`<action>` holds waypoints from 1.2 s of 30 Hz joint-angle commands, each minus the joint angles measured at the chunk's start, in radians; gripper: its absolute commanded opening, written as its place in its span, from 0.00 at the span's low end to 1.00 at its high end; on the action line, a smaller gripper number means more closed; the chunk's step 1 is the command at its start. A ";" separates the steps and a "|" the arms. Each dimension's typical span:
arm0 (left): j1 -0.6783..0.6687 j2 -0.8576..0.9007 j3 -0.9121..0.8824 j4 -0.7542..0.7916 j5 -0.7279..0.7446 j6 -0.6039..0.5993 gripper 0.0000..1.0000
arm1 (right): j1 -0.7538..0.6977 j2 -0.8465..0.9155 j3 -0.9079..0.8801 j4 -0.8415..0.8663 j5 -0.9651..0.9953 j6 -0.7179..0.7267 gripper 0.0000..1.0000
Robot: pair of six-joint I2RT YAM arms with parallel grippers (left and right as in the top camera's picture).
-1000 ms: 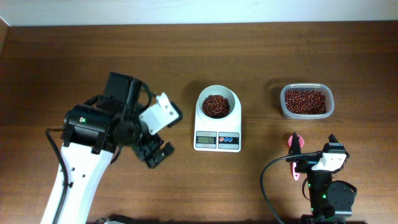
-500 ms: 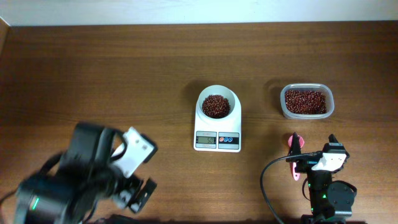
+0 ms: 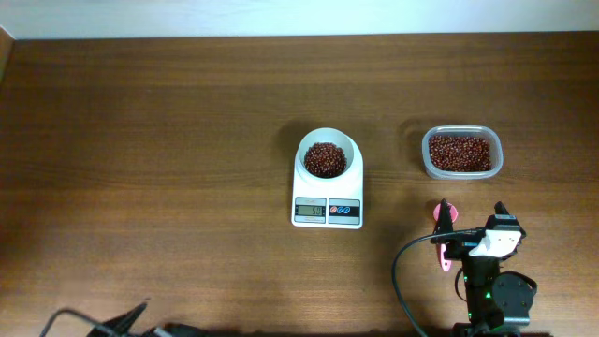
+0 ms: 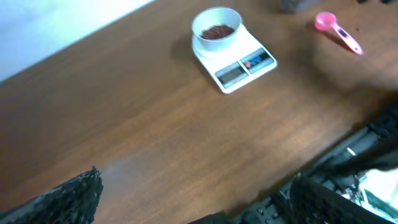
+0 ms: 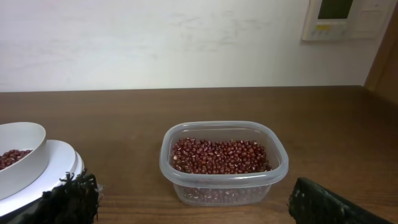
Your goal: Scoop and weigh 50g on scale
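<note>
Two hands show fingers wide apart, holding nothing: left hand at the surface's near edge, right hand beside the scoop. Beyond, beans lie in the scale's bowl; more fill the tub. Judged loose, light, prone to rolling: lift them by scoop handle.

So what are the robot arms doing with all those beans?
Nobody is touching anything right now. The scale has a white bowl on it with some red-brown beans inside. More of them sit in the clear tub off to the side, and the pink scoop lies on the table near it. The left gripper and the right gripper are both open and empty, away from the bowl.
</note>
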 commanded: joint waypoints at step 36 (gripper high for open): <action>0.198 -0.351 -0.367 0.417 0.007 -0.010 0.99 | -0.003 -0.006 -0.005 -0.005 -0.010 -0.001 0.99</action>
